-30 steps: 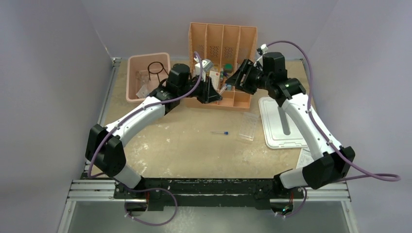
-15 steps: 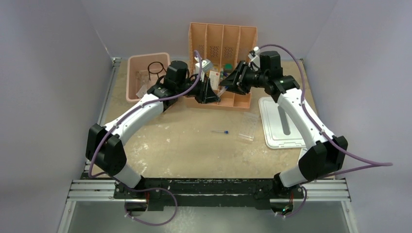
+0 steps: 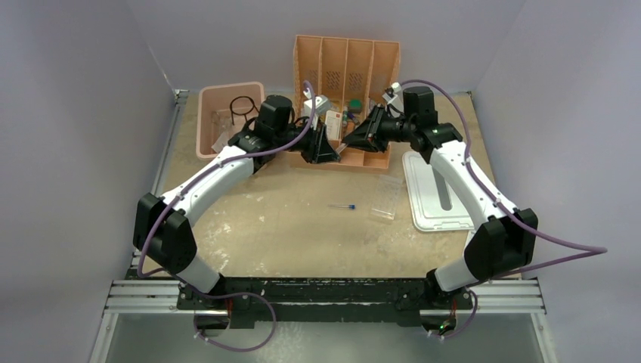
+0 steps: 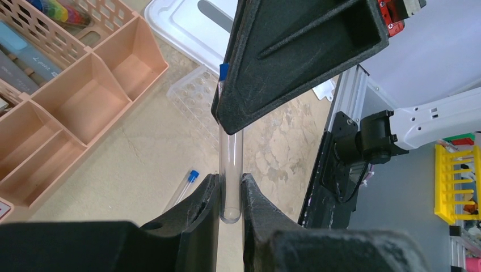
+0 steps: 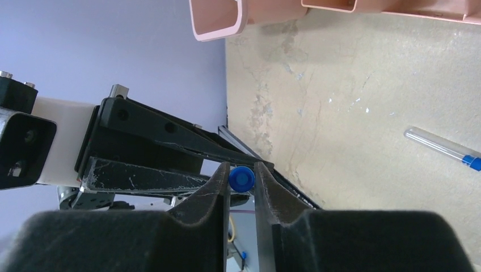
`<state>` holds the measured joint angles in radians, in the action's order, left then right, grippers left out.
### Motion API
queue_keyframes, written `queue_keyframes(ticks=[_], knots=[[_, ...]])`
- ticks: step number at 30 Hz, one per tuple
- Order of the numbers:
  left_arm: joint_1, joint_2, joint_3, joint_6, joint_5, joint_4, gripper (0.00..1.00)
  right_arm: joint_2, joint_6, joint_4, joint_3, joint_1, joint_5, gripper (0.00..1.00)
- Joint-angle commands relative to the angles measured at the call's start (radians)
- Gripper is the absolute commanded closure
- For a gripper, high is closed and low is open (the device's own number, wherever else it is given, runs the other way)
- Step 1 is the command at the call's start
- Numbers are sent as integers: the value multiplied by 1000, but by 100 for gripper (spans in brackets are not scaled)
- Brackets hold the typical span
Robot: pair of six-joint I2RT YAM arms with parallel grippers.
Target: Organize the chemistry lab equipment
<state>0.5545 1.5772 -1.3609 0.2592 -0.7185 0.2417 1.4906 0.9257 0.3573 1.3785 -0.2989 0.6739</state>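
Clear, thin blue-capped tube [image 4: 231, 158] is hanging between both pincers: the left gripper [image 4: 231, 184] is clamping its rounded bottom, the right gripper [image 5: 242, 170] is pinching its cap.

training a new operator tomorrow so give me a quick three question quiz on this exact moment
1. True or false: the left gripper is shut on the clear lower end of the held tube.
2. What sits clamped between the right gripper fingers?
A) the held tube's blue cap
B) the metal tongs
C) the pink bin's rim
3. Short answer: in the top view, which clear item lies closest to the loose tube on the table?

Key: 1 true; 2 A; 3 the clear rack, just to the loose tube's right.
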Motion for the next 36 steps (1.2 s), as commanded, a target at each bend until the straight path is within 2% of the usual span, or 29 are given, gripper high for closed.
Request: queue_keyframes(ticks=[1, 3, 8, 13, 16, 17, 21, 24, 29, 36], knots=[[-20, -34, -40, -50, -6, 13, 100, -45, 3, -51, 1, 5, 47, 81], [-21, -34, -41, -53, -18, 13, 100, -47, 2, -55, -4, 7, 44, 81], [-21, -37, -42, -66, -31, 26, 100, -51, 2, -69, -4, 9, 45, 70], [-22, -37, -44, -82, -33, 56, 100, -42, 11, -63, 16, 9, 67, 82], [-22, -33, -43, -73, -58, 40, 100, -37, 0, -51, 11, 10, 67, 82], [-22, -32, -43, -72, -64, 38, 100, -37, -3, -49, 7, 10, 67, 81], [-23, -26, -50, -83, -71, 51, 100, -31, -11, -57, 1, 9, 73, 66], [-23, -20, -62, -90, -76, 67, 100, -24, -16, -49, 5, 10, 87, 64], [-22, -21, -64, -87, -85, 62, 100, -23, -21, -46, -9, 10, 96, 68], [-22, -10, -72, -101, -96, 79, 100, -15, -29, -42, -12, 9, 90, 79]])
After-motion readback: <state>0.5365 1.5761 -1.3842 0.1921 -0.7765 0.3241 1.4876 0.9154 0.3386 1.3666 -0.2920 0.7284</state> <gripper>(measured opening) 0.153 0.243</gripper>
